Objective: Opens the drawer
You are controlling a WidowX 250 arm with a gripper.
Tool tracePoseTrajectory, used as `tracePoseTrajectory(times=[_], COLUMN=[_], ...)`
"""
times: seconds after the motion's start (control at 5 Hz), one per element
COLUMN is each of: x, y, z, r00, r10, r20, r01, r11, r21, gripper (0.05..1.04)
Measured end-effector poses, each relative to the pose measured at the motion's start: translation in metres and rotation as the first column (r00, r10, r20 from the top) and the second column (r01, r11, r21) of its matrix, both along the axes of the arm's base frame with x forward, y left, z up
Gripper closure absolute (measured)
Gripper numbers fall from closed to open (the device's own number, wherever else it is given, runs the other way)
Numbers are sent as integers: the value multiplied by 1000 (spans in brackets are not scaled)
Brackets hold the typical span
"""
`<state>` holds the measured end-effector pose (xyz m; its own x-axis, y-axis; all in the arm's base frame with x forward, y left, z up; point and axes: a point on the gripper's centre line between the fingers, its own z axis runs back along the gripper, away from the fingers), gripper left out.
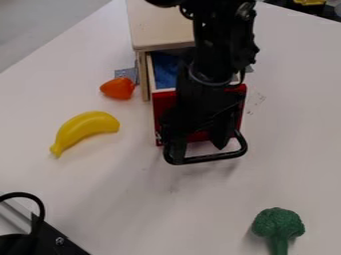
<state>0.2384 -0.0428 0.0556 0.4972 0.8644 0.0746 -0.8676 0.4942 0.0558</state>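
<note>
A green broccoli (pixel 277 224) is seen nearer the camera than the gripper (pixel 198 142). The gripper's 2 fingers are spread apart at the black handle (pixel 214 158). Behind them, the red-fronted drawer (pixel 164 105) is partly drawn out. The pulling step is judged underway; a straight outward pull, handle kept hooked, is called for.

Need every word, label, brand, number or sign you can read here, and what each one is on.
No text can be read.
White mark at the lower left of the red drawer front: too small and blurred to read, may not be lettering.
Faint grey marks on the tabletop, right of the drawer: too blurred to tell print from smudges.
</note>
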Motion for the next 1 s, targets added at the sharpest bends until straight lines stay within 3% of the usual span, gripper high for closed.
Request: tracePoseTrajectory(times=[0.2,0.6,0.8,1.0], x=[-2,-20,-33,-37], y=[-6,-16,-16,-15], z=[10,37,46,46], r00=[998,983,964,947], r10=[-54,-184,-267,-321], r20=[-27,-19,-17,16], r01=[54,184,267,320], r11=[998,982,964,946], r21=[-17,-37,16,57], gripper=[83,83,83,83])
